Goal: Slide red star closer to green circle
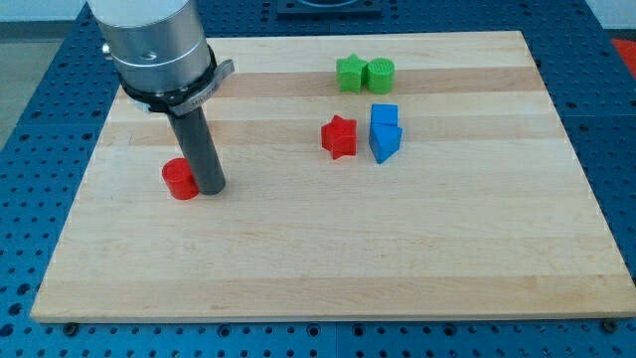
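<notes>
Wooden board (328, 259) carries six coloured blocks.

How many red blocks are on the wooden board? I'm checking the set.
2: the red star mid-board beside the blue blocks, and a red cylinder touching my tip at the view's left.

A pale wooden worktop (328, 268) lies on a blue perforated base (30, 70); even light; something dark, perhaps equipment, sits past the view's top.

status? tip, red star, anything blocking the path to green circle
My tip at view's left, beside red cylinder, far from red star. Green circle up-right of star, apart. Path between clear; blue blocks just right of star.
</notes>
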